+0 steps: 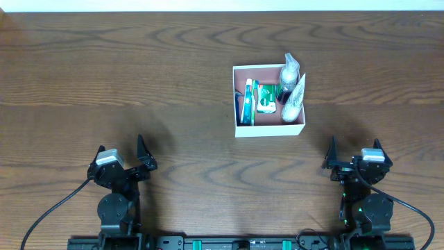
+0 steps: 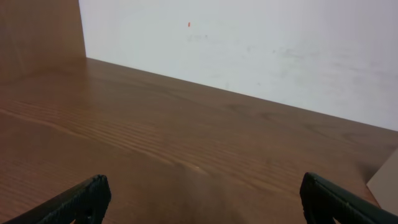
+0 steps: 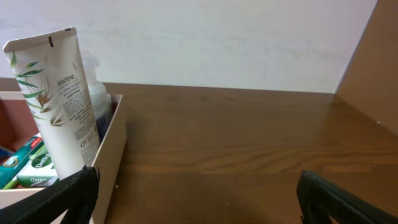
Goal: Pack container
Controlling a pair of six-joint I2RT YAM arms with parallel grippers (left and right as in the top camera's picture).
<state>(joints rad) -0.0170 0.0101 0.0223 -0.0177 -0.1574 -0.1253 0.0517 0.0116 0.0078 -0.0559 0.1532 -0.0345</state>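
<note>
The container [image 1: 236,97] is a square white box with a pink-brown inside, right of the table's middle. In it lie a green and white toothpaste tube [image 1: 264,98], a blue toothbrush pack [image 1: 248,101], a white Pantene tube [image 1: 295,99] and a clear bottle [image 1: 288,69] leaning on its right wall. The right wrist view shows the box wall [image 3: 111,155] and the Pantene tube [image 3: 60,99] at its left. My left gripper [image 1: 142,154] is open and empty near the front left. My right gripper [image 1: 331,154] is open and empty near the front right, well short of the box.
A white wall [image 2: 249,43] runs behind the table's far edge. The two arm bases [image 1: 114,208] [image 1: 366,208] stand at the front edge. The box corner [image 2: 387,183] shows at the right of the left wrist view.
</note>
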